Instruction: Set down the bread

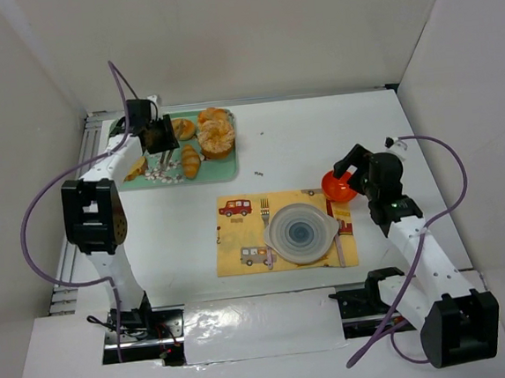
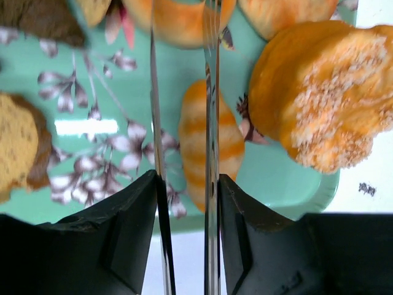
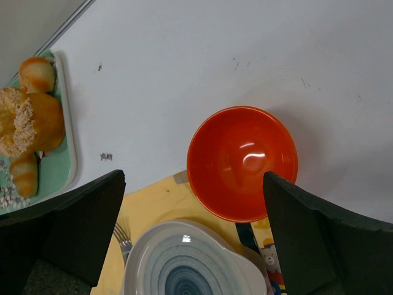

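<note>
The bread (image 1: 136, 169) lay on the green tray (image 1: 225, 175), towards its near left corner. Nothing was touching it. In the left wrist view it sat at the left edge of the picture (image 2: 18, 147), tan crumb with a darker crust, well off to the side of the fingers.

The left gripper (image 1: 165, 148) hung over the middle of the tray with its two thin blades apart and nothing between them. Seen from the wrist (image 2: 183, 74), the gap lined up more with the striped croissant (image 2: 199, 147) than with the slice. A big sugar-topped bun (image 2: 319, 92) lay just to the right of that. I judged that the gripper was spread to come down around a pastry, but it would have to move left before closing or it would catch the croissant. The slice was flat, so the blades would probably need to pinch it by its edges.

In the middle of the table lay a yellow placemat (image 1: 240, 243). It carried a grey-blue plate (image 1: 277, 222) with a fork (image 1: 264, 210) on its left. The bare plate seemed the likely place for the bread, well apart from the tray.

The right gripper (image 1: 350, 170) was spread wide and held nothing. It hovered above an orange bowl (image 1: 336, 186) at the far right corner of the placemat. From its own camera the bowl (image 3: 242, 160) sat between the dark fingers, just beyond the plate rim (image 3: 147, 246). That arm seemed parked clear of the plate, which left the path from the tray free.
</note>
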You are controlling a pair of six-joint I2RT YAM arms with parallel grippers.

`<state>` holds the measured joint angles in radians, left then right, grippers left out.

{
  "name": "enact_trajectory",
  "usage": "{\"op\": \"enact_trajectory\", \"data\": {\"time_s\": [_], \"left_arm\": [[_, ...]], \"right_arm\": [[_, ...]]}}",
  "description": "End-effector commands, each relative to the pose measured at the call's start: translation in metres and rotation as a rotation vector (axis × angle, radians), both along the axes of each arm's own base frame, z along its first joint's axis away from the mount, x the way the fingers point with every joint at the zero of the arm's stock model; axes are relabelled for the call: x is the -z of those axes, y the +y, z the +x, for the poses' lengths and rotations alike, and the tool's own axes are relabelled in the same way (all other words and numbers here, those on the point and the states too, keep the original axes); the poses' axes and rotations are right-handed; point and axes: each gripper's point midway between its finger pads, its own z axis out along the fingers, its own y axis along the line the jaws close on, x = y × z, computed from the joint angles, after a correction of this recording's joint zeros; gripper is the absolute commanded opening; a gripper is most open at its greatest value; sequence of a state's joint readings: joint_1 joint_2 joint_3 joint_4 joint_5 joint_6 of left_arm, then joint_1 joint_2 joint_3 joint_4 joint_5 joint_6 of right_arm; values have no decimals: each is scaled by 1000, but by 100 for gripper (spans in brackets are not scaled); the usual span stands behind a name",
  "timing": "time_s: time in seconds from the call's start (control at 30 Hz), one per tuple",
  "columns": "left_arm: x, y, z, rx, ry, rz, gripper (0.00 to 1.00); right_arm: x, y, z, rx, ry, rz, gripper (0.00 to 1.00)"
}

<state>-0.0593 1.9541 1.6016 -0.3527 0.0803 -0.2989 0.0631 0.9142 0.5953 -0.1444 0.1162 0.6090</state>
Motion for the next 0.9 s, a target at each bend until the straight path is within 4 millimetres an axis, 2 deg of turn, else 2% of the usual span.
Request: {"op": "enact_trajectory", "data": {"time_s": [0.0, 0.03, 0.07, 0.1, 0.13, 0.17, 0.2, 0.23, 0.3, 0.4, 0.53, 0.77, 0.87], "left_arm": [[-36, 10, -17, -56, -62, -31, 53], [-38, 10, -22, -56, -65, -31, 53], [-53, 12, -29, -69, -93, -34, 53], [-57, 12, -35, -69, -101, -34, 53], [-52, 19, -45, -88, -87, -24, 53], [-67, 21, -54, -97, -115, -18, 53], [-72, 24, -60, -106, -126, -11, 53], [-65, 26, -72, -115, -97, -1, 53], [-80, 40, -84, -164, -116, 14, 53], [-69, 60, -102, -225, -50, 70, 53], [-52, 71, -117, -244, 20, 112, 53], [-39, 87, -126, -285, 68, 194, 53], [-39, 83, -124, -273, 67, 218, 53]], "right_arm": [[-19, 1, 3, 1, -69, 3, 100], [-19, 1, 3, 1, -69, 3, 100], [-15, 3, 2, -8, -60, 6, 100], [-14, 3, 2, -8, -60, 6, 100], [-14, 3, 2, -8, -60, 6, 100], [-14, 4, 2, -16, -60, 10, 100], [-15, 6, 1, -24, -59, 13, 100], [-15, 6, 1, -25, -59, 14, 100], [-15, 8, 1, -33, -59, 17, 100], [-12, 9, 1, -43, -59, 22, 100], [-14, 13, 1, -62, -67, 31, 100], [-14, 15, 1, -76, -67, 27, 100], [-14, 15, 1, -76, -67, 27, 100]]}}
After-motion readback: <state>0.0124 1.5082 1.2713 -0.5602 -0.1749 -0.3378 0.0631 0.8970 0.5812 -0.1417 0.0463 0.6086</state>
